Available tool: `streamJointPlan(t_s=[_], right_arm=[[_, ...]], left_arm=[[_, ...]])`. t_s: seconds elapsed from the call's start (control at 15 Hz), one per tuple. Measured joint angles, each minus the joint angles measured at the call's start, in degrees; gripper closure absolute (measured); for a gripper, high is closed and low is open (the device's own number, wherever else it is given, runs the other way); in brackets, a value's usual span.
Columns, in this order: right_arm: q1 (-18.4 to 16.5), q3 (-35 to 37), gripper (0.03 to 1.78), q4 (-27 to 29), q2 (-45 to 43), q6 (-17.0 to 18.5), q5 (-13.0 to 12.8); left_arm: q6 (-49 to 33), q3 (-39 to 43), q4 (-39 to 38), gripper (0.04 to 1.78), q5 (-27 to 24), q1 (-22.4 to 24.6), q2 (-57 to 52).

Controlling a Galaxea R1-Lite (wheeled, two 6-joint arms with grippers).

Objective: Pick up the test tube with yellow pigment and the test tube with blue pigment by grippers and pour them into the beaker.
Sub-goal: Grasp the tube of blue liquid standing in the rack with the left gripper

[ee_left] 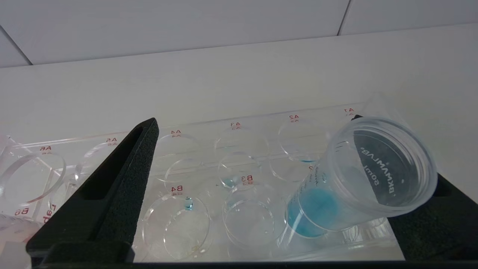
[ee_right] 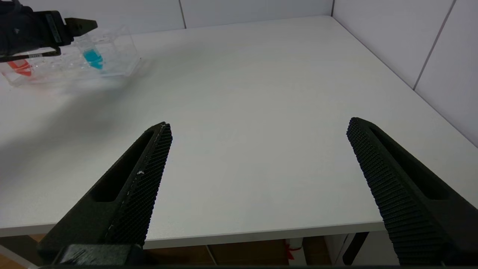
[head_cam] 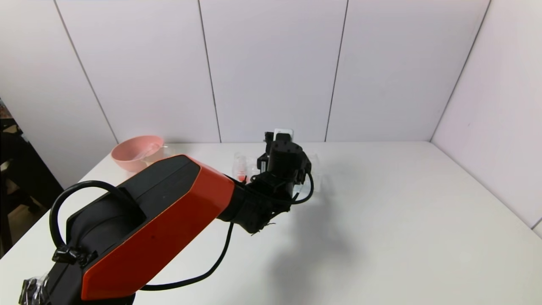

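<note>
Black textured fingers [ee_left: 123, 179] of the left gripper [ee_left: 283, 186] frame the left wrist view, with the jaws spread wide over the clear tube rack [ee_left: 209, 209]. Between the jaws, against the far finger, stands the test tube with blue pigment [ee_left: 354, 179]. It is tilted in a rack hole, its wide mouth faces the camera, and blue liquid pools at its bottom. Neither finger visibly presses it. Rack holes carry red labels such as A3, A4, B3 and B4; these four are unoccupied, though small blue traces show beneath a few of them. In the right wrist view, a container of orange-red liquid [ee_right: 20, 68] sits at the other end of the rack.

In the head view, the left arm reaches over the white surface [head_cam: 402, 220] to the rack. A pink bowl [head_cam: 136, 152] rests near the back left corner. The beaker and the yellow tube cannot be made out.

The right gripper [ee_right: 257, 186] hangs at the near edge of the surface, well apart from the rack, jaws spread wide and holding nothing.
</note>
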Motion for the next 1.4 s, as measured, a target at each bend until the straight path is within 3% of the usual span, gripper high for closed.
streamJointPlan(t_s=[0.2,0.33,0.47,0.67,0.8,1.4], right_arm=[[0.0,0.0,0.10,0.0,0.0,0.0,0.0],[0.0,0.0,0.10,0.0,0.0,0.0,0.0],[0.0,0.0,0.10,0.0,0.0,0.0,0.0],[0.0,0.0,0.10,0.0,0.0,0.0,0.0],[0.0,0.0,0.10,0.0,0.0,0.0,0.0],[0.0,0.0,0.10,0.0,0.0,0.0,0.0]], left_arm=[[0.0,-0.8,0.1,0.10,-0.4,0.1,0.4],[0.0,-1.2,0.4,0.26,-0.4,0.0,0.6],[0.4,-1.4,0.4,0.52,-0.6,-0.1,0.7],[0.4,-1.4,0.2,1.06,-0.8,-0.2,0.8],[0.4,-1.4,0.2,1.30,-0.8,-0.2,0.9],[0.7,-1.3,0.3,1.30,0.0,-0.5,0.7]])
